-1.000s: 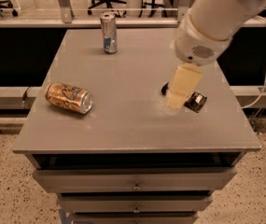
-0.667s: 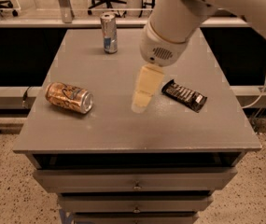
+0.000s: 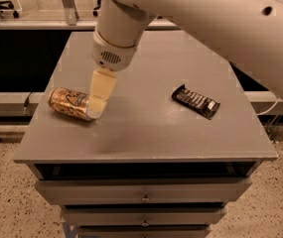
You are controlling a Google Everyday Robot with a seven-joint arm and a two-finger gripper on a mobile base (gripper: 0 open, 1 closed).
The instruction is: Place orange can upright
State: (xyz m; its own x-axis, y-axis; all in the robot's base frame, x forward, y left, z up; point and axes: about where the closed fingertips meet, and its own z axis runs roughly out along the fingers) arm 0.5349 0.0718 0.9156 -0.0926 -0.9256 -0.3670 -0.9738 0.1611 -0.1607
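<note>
The orange can (image 3: 70, 103) lies on its side at the left of the grey table (image 3: 146, 133), its silver end facing right. My gripper (image 3: 99, 103) hangs from the big white arm and comes down toward the can's right end, still well above it. One pale yellowish finger (image 3: 101, 90) shows from the side. The slim silver-and-blue can is hidden behind the arm.
A dark wrapped snack bar (image 3: 196, 101) lies right of centre on the table. The table's left edge is close to the can. Drawers (image 3: 143, 195) sit below the tabletop. Rails and chair legs stand behind the table.
The arm has swung left across the table, from near the snack bar to the right end of the orange can. The can has not moved.
</note>
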